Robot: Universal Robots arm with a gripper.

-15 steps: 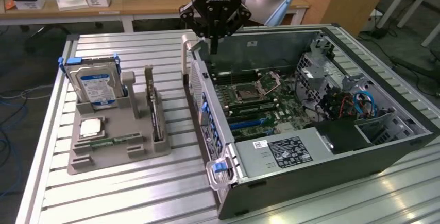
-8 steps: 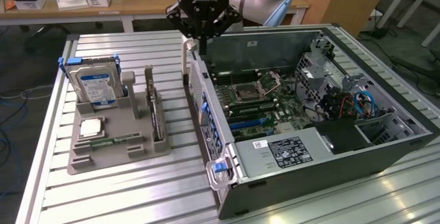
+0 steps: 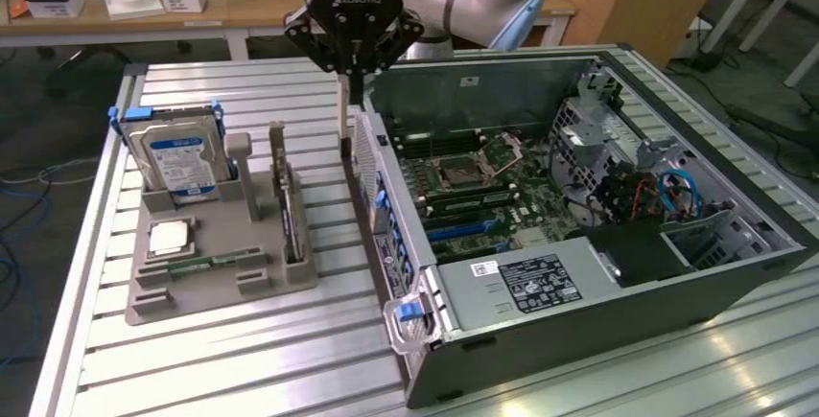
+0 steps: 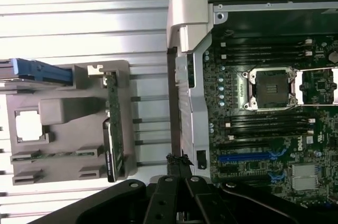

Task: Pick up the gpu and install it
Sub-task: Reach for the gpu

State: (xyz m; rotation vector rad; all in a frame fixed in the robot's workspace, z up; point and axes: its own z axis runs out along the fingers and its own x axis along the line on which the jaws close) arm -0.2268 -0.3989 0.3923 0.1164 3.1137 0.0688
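**Exterior view.** The arm's gripper [image 3: 345, 147] hangs with its two slim fingers pressed together and nothing between them. The tips are well above the slatted metal table [image 3: 256, 359], over the gap between the grey holder tray [image 3: 218, 292] and the near wall of the open computer case [image 3: 563, 331]. The gpu [image 3: 292, 211] stands on edge in a slot on the tray's side nearest the case, apart from the fingers. On the same tray, the blue-labelled hard drive [image 3: 179, 153] stands upright at the far end; a processor chip [image 3: 169, 237] and a memory stick [image 3: 205, 266] lie flat. The motherboard [image 3: 486, 187] is exposed inside the case.

**Wrist view.** The closed fingers of the gripper [image 4: 177, 159] point at the strip of table just beside the case [image 4: 190, 34] wall. The gpu [image 4: 114, 129] is seen edge-on in the tray [image 4: 63, 108], near the fingertips but not touched. The hard drive [image 4: 39, 70] shows its blue rails. The empty processor socket [image 4: 272, 89] sits on the motherboard [image 4: 253, 145].
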